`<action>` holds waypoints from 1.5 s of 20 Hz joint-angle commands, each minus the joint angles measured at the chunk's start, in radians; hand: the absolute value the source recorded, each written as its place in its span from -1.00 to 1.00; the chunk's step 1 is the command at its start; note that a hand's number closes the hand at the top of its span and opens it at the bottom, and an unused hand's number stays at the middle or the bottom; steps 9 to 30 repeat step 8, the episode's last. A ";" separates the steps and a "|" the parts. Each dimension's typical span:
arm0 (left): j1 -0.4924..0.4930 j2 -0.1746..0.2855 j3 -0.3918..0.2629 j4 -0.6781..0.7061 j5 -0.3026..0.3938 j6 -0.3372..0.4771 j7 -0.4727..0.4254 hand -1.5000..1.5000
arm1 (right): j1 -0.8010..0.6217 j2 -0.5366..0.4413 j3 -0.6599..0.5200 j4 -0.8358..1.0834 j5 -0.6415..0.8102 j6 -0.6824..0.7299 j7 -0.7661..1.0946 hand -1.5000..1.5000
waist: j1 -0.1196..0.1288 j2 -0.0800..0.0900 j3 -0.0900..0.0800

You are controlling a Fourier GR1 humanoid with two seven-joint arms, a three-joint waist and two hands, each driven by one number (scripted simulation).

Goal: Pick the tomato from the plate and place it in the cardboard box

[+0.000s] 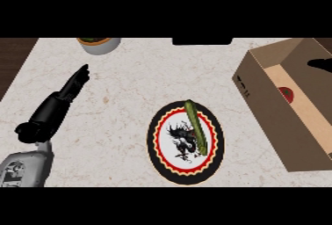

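Head view: a pale stone surface (117,132) seen from steeply above, with a patterned plate (156,132) at the centre and an open cardboard box (259,83) at the right.
Tomato: a red, rounded shape (286,94) shows on the box floor, close to the box's left wall. It is judged to be the tomato, and only part of it is visible.
Plate: it carries a long green vegetable (196,127) lying across its far half, and no tomato is on it.
Right hand: a black shape (320,64) at the view's right edge, over the far end of the box, is likely this hand. I cannot tell whether it is open or closed.
Left hand: the left hand (65,94) is at the left of the view, well apart from the plate. It is open and at rest, fingers straight and pointing far.
Stage: judged from how things lie, the placing looks all but done.
Risk: the box could be nudged or dragged across the surface, and the tomato could roll inside it.
Cause: a right hand pulling back low over the box could catch the tall cardboard wall — a round fruit will not stay put if the box shifts.
Second risk: the left hand, if brought in, could sweep the green vegetable off the plate.
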 commanded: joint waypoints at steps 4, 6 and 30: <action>0.016 -0.020 -0.019 0.006 -0.033 0.026 -0.031 0.00 | 0.045 0.016 -0.260 -0.023 -0.235 -0.106 -0.043 -1.00 | -0.004 0.002 -0.003; 0.065 -0.006 -0.019 -0.043 -0.028 0.009 -0.034 0.00 | 0.098 0.016 -0.290 0.008 -0.268 -0.121 -0.116 -1.00 | 0.013 0.004 -0.003; 0.011 -0.022 -0.019 0.009 -0.036 0.026 -0.039 0.00 | 0.086 -0.055 -0.319 0.116 -0.290 -0.129 -0.209 -1.00 | 0.018 0.010 -0.003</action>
